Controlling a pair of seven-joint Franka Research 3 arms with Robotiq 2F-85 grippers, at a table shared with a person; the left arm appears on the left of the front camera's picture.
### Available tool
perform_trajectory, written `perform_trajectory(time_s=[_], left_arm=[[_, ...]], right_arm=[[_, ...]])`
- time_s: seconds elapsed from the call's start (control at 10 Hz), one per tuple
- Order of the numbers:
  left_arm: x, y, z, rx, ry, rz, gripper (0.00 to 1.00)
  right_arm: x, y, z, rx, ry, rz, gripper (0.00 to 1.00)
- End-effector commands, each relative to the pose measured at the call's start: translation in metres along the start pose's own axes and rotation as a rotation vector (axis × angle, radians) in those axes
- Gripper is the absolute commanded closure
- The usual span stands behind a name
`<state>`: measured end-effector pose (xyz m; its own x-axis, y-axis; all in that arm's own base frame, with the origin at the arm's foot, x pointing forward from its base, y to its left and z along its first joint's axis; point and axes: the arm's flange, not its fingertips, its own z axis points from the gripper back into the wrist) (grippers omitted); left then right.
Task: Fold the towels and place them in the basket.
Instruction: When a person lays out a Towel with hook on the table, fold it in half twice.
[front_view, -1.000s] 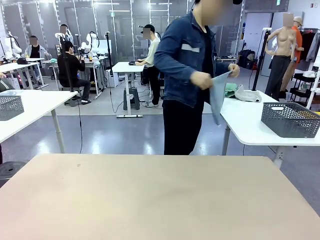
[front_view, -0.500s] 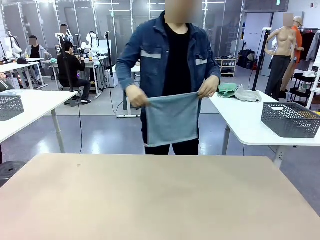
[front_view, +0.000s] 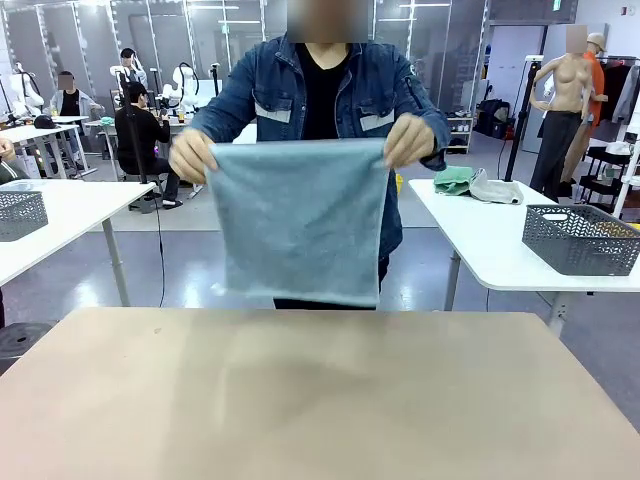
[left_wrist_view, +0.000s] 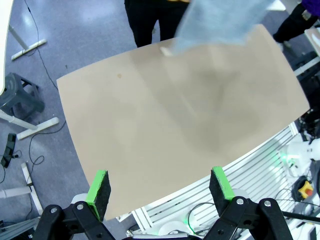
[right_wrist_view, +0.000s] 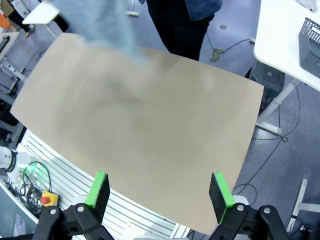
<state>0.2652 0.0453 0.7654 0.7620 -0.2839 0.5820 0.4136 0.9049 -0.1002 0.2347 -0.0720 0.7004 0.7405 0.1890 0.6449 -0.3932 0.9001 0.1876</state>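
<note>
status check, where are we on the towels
Left end effector open, right end effector open, over the table. Blue-grey towel spread in the person's hands, unfolded. Basket and green towel on the side table.

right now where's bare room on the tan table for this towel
The tan table is bare, from its near edge to the far edge, where the blue-grey towel hangs from the person's hands. The left gripper and right gripper hover open above the near edge. Crowded: the white side table, holding a green towel and basket.
</note>
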Motion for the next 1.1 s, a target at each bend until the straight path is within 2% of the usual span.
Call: perform_trajectory(time_s=[0.0, 1.0], left_arm=[[0.0005, -0.0012, 0.0001, -0.005, -0.002, -0.007, 0.00], [0.0005, -0.0012, 0.0001, -0.005, -0.002, -0.007, 0.00]], right_arm=[[0.0013, 0.0008, -0.0006, 0.005, -0.006, -0.001, 0.00], [0.0013, 0.0008, -0.0006, 0.005, -0.006, -0.001, 0.00]])
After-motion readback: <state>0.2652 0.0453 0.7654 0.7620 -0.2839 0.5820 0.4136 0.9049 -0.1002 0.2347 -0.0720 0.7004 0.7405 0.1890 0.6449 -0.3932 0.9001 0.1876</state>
